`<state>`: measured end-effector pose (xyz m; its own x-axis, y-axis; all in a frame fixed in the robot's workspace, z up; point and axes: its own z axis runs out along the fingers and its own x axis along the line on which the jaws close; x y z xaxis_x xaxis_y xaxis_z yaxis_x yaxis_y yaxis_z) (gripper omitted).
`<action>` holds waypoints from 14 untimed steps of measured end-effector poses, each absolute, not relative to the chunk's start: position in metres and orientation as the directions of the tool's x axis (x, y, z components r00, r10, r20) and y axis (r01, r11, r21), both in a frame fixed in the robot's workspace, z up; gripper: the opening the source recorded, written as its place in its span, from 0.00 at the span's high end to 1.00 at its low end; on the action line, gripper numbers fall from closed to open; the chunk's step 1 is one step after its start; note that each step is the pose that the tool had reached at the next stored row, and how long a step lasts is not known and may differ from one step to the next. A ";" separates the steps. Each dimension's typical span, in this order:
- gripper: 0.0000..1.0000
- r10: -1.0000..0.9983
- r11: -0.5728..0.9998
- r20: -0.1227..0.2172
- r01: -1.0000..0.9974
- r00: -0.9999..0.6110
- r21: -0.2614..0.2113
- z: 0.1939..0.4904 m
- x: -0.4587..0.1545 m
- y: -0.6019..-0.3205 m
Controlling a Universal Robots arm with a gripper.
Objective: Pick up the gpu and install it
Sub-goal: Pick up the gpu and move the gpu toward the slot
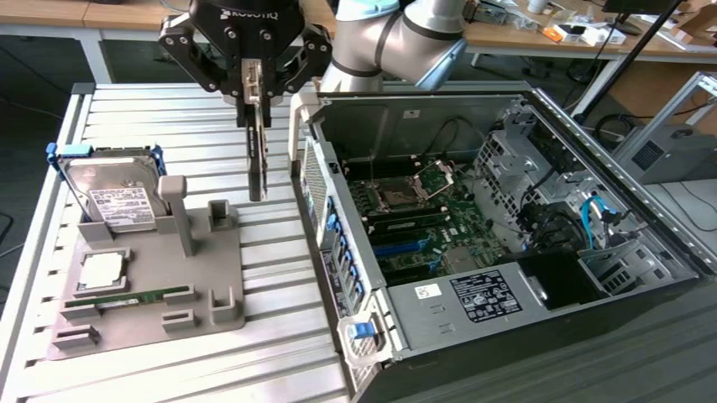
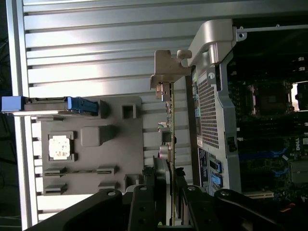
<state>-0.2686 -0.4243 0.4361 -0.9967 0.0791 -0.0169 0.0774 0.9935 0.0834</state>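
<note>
**A:** Hanging edge-on, is it, the gpu [image 1: 257, 151]?

**B:** Yes. Card is vertical, long side level, running front to back, thin edge toward the exterior view. Its upper long edge is in the gripper [image 1: 257, 88].

**A:** Tool state?

**B:** Fingers are pressed in from both sides, pinching the gpu by its upper long edge. The wrist view shows the same: black fingers flank the card's edge, which runs straight out from between them [image 2: 172, 139]. The silver bracket [image 2: 167, 67] is at the far, back end.

**A:** Position over the bench?

**B:** Above the slatted table [image 1: 168, 126], in the gap between the grey fixture [image 1: 218, 269] and the open computer case [image 1: 448, 323]. It is just beside the case's perforated wall and outside the case. The lower edge appears raised off the slats.

**A:** Fixture contents?

**B:** A hard drive [image 1: 117, 201] with a white label stands tilted in a blue-handled carrier at the back corner, on the exterior view's left. A processor chip [image 1: 101, 270] lies flat in its recess in front of it. A green RAM stick [image 1: 133, 298] stands on edge nearer the front edge.

**A:** The case?

**B:** It lies on its side, open face up. The motherboard [image 1: 421, 239] is exposed, with cables and drive bays on the exterior view's right.
</note>
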 end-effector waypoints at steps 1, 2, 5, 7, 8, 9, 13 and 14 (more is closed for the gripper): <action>0.73 0.079 0.993 -0.017 0.077 -0.997 0.083 0.436 -0.268 -0.424; 0.73 0.079 0.993 -0.017 0.077 -0.997 0.083 0.436 -0.267 -0.424; 0.73 0.079 0.994 -0.017 0.077 -0.997 0.083 0.436 -0.265 -0.424; 0.73 0.079 0.994 -0.017 0.077 -0.997 0.083 0.436 -0.264 -0.424; 0.73 0.079 0.994 -0.017 0.077 -0.997 0.083 0.436 -0.263 -0.424; 0.73 0.079 0.993 -0.017 0.077 -0.997 0.083 0.436 -0.262 -0.424; 0.73 0.079 0.994 -0.016 0.077 -0.997 0.083 0.436 -0.259 -0.424; 0.73 0.079 0.993 -0.016 0.077 -0.997 0.083 0.436 -0.259 -0.424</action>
<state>-0.2588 -0.4243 0.4361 -0.9967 0.0791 -0.0164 0.0775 0.9935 0.0834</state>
